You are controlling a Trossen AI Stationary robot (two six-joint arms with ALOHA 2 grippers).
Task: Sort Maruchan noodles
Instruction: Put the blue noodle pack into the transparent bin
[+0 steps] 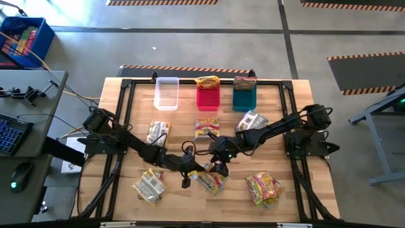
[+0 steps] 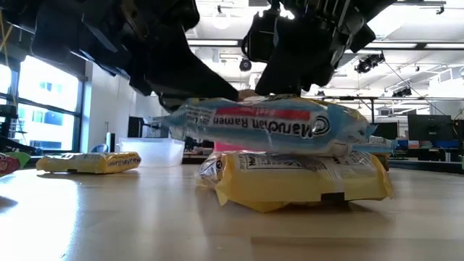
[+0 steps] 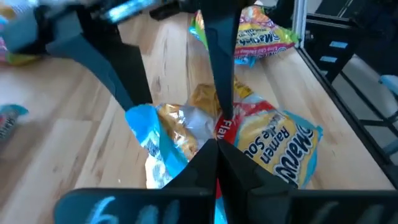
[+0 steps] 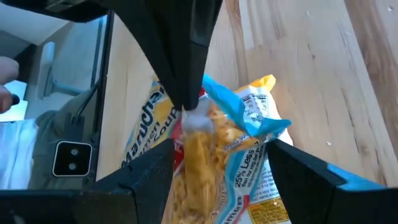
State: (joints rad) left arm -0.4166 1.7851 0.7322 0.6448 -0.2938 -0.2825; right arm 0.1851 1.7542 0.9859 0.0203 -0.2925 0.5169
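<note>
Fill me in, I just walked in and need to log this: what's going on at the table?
Both arms meet over a two-packet pile at the table's front centre. The left gripper has its fingers shut on the end of the blue-edged ramen packet, which sits on a yellow packet. The right gripper hangs open around the same packet. More packets lie loose on the table, and some already sit in the red bin and teal bin; the clear bin looks empty.

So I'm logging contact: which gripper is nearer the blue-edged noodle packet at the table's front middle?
Left. The left gripper is shut on the blue-edged noodle packet's edge; the right gripper hangs open just above it.
</note>
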